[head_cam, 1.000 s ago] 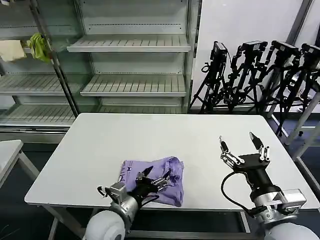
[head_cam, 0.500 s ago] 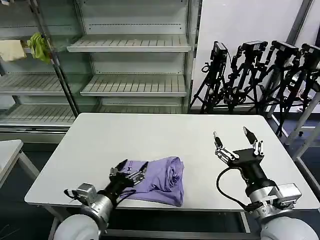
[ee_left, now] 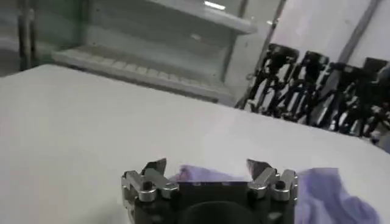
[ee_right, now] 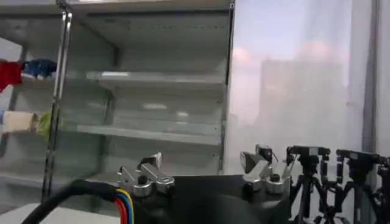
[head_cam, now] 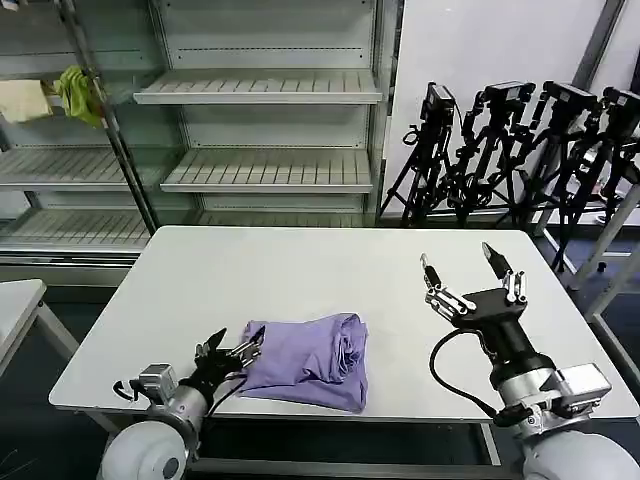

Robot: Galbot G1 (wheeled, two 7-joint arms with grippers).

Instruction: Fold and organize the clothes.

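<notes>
White table [head_cam: 300,270], folded T-shirt [head_cam: 305,360] just beside spread left pincer [head_cam: 228,352]

White tabletop [head_cam: 300,270] on a metal frame over dark floor [head_cam: 60,440]. Past the left tool [head_cam: 228,352], behind the tabletop, stood pale metal shelving [head_cam: 260,130] with slatted shelves, mostly bare; a yellow-green cloth [head_cam: 78,92] and a cream cloth [head_cam: 22,100] hung on the far-left unit. Past the right tool [head_cam: 470,270], a row of black tripods [head_cam: 520,150] with camera heads leaned against a plain white wall [head_cam: 480,50]. A second white table corner [head_cam: 15,305] sat well out to the left tool's side. Lighting was even, indoor, soft glare on the shelves.
</notes>
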